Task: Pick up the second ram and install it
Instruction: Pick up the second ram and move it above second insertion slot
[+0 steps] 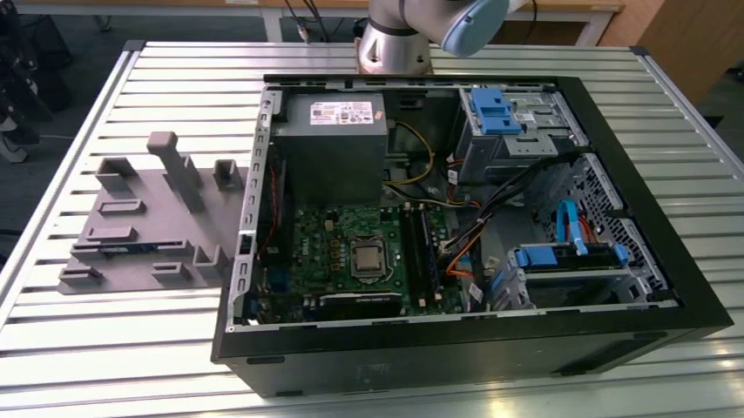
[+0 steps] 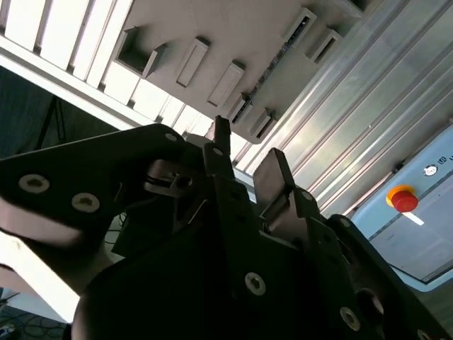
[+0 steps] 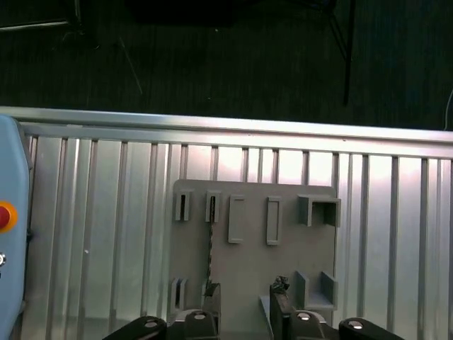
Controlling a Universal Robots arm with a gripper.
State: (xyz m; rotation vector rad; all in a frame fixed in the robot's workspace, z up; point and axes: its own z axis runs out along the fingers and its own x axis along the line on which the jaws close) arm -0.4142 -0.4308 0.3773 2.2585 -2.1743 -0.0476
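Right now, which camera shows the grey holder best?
First wrist view: the holder is seen square-on from above, slots plain. The exterior view shows it slanted, at the exterior view's left. The second wrist view catches part beyond the gripper.

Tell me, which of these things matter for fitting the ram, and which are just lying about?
For the job: ram, gripper, holder, motherboard slots.
Lying about: power supply, drive cage, red button.
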